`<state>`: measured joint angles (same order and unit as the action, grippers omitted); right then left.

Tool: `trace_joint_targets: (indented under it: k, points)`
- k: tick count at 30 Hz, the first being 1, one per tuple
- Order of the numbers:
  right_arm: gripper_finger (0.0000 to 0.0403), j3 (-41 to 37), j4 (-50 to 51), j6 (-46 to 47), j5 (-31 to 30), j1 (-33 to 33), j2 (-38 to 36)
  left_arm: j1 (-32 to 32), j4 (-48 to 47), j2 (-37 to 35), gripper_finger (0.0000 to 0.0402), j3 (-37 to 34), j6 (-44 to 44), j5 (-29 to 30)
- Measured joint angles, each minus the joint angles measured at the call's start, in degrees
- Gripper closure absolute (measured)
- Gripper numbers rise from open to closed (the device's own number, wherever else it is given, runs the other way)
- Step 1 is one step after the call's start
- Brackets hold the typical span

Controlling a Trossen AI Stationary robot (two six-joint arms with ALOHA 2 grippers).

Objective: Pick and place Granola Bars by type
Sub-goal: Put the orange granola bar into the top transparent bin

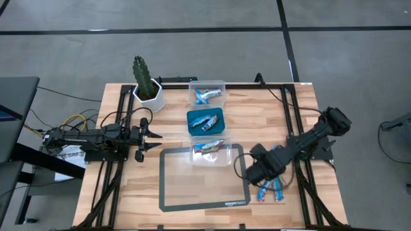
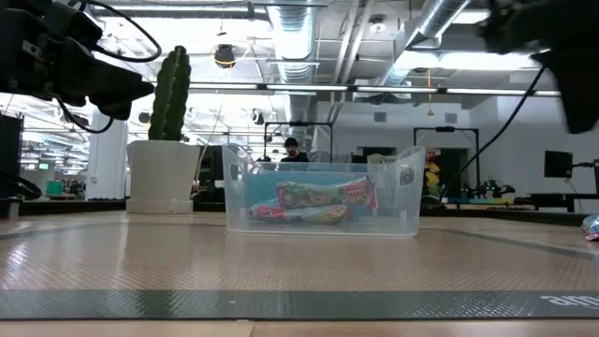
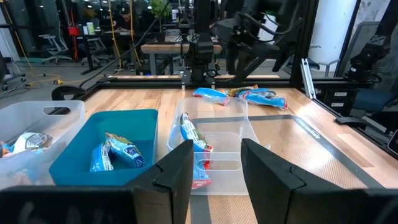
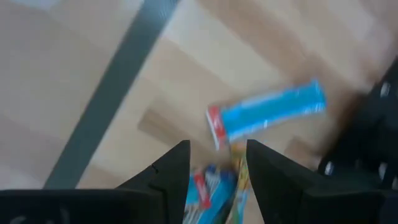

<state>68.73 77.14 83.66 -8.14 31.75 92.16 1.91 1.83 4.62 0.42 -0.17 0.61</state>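
Observation:
Three loose granola bars [image 1: 270, 190] in blue wrappers lie flat on the wood near the table's right side. My right gripper [image 1: 259, 179] hovers open above them. In the right wrist view one blue bar [image 4: 267, 114] lies just beyond its fingers [image 4: 172, 169], and another bar [image 4: 213, 185] shows in the gap between them. More bars rest inside the near clear container [image 1: 212, 151], the teal container [image 1: 205, 120] and the far clear container [image 1: 207, 94]. My left gripper [image 1: 156, 140] waits open at the table's left, pointing at the containers [image 3: 211, 138].
A dark-bordered mat [image 1: 204, 178] lies on the near middle of the table, the near clear container on its far edge. A potted cactus [image 1: 147, 85] stands at the far left. Black rails run along both table sides. A person stands in the room behind [image 2: 292, 148].

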Motion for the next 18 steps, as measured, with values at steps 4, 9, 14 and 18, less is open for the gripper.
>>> trace_joint_targets:
  k: [4,9,14,18]
  points:
    - [0.0257,-1.5,-0.1,8.6,2.3,5.2,0.0,0.0,0.0,0.0,0.0273,0.0,0.2,0.0]
    - [0.0255,-4.4,-1.1,18.2,5.0,10.4,0.0,0.0,0.0,0.0,0.0273,0.0,-0.1,0.0]
    - [0.0257,-6.5,-1.8,23.4,5.4,13.3,0.0,0.0,0.0,0.0,0.0273,0.0,0.2,0.0]
    - [0.0260,-9.3,-4.3,26.0,7.1,14.6,0.0,0.0,0.0,0.0,0.0273,0.0,-0.1,0.0]
